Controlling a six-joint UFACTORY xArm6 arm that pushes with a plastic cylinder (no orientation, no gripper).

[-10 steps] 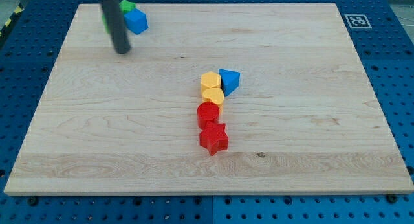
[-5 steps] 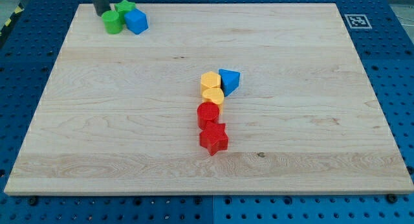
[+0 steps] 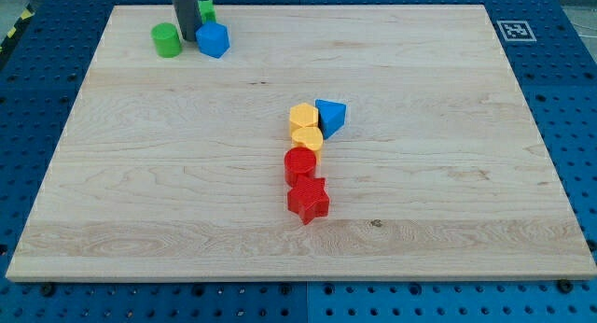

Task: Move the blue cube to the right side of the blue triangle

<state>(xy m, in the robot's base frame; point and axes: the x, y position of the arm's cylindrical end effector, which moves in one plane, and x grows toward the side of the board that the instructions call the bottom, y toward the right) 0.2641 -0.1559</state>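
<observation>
My tip (image 3: 187, 37) is down on the light wooden board (image 3: 448, 211) near its top-left corner, wedged between the green cylinder block (image 3: 167, 40) on its left and the blue cube block (image 3: 213, 40) on its right. Tip looks to be touching the cube's left face; can't tell for sure. No claw on this arm, just the straight dark rod, so nothing opens or holds anything.

A second green block (image 3: 206, 10) sits just behind the rod, mostly hidden, shape unreadable.

Blue triangle block (image 3: 330, 116) is near board centre, well apart from the cube, down and to the view's right of it. Touching its left side: a yellow hexagon-like block (image 3: 302, 117). Below that, in a rough column running toward the view's bottom: yellow rounded block (image 3: 307, 138), red cylinder block (image 3: 299, 164), red star block (image 3: 308, 200).

Square black-and-white marker tag (image 3: 511, 30) at the board's top-right corner.
</observation>
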